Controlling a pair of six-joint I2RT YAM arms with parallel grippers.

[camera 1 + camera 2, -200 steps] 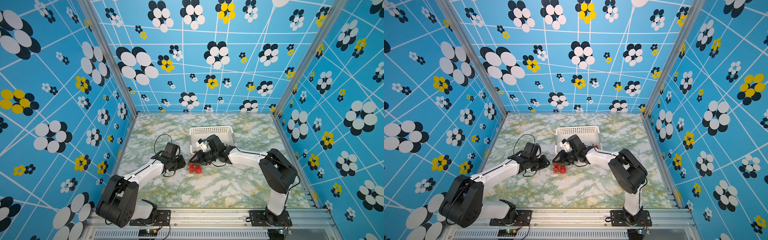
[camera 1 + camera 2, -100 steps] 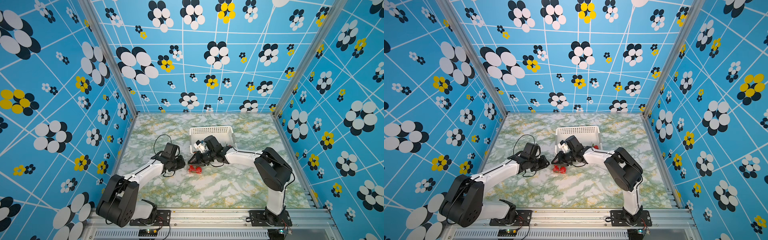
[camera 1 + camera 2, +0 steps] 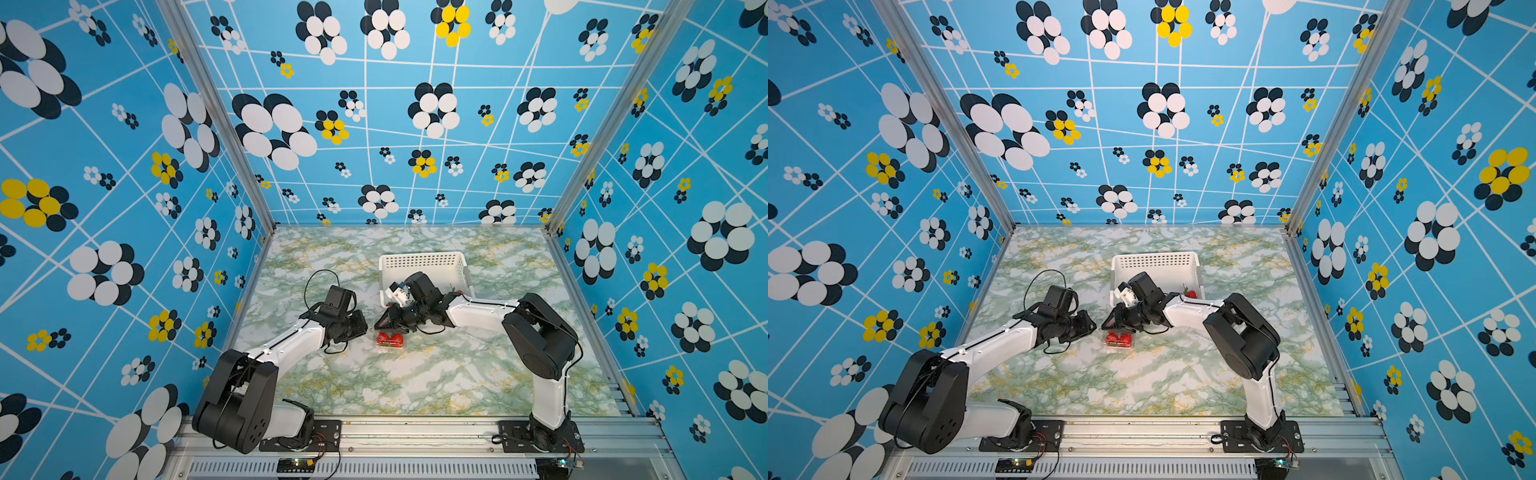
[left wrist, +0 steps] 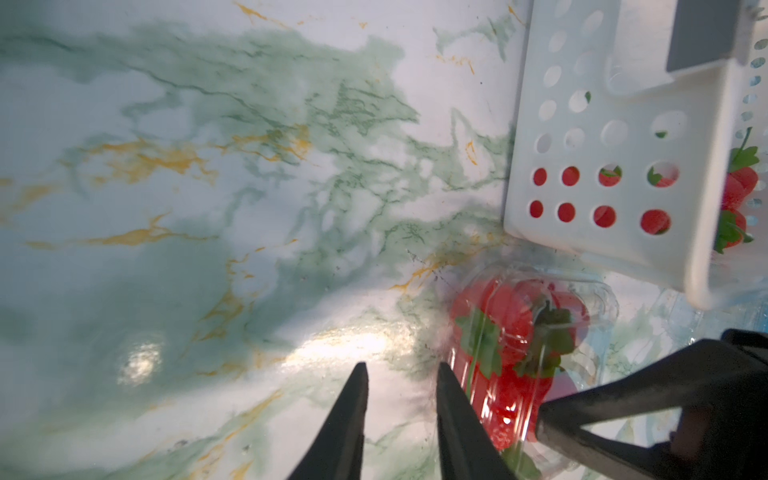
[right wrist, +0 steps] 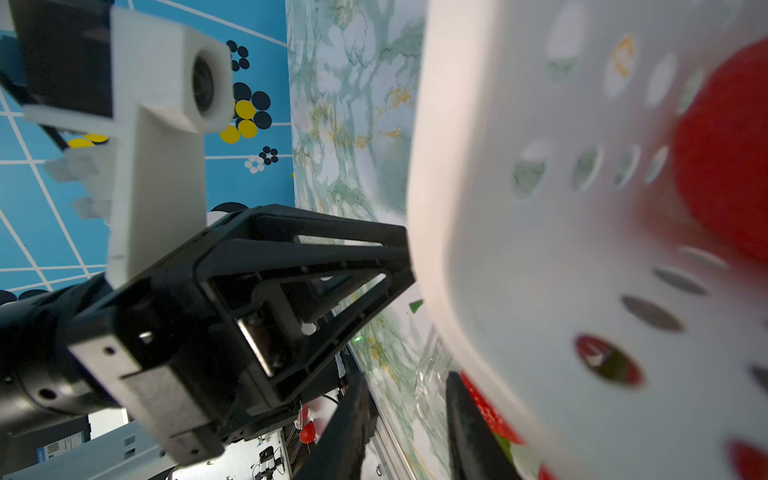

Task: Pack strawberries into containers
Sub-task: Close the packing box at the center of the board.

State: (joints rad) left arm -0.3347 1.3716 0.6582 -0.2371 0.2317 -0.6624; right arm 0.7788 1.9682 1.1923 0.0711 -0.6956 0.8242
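Container [image 4: 598, 299] walls barely show around strawberries [image 4: 507, 316]; basket [image 4: 623, 137] hides others.

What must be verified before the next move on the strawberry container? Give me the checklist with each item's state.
1. The container sits upright on the table: ok.
2. The packed strawberries are inside it: ok.
3. Its lid is shut: cannot tell.
4. The left gripper is empty, fingers apart: ok.
5. The right gripper is free of the container: cannot tell.
6. The loose strawberries are in the white basket: ok.
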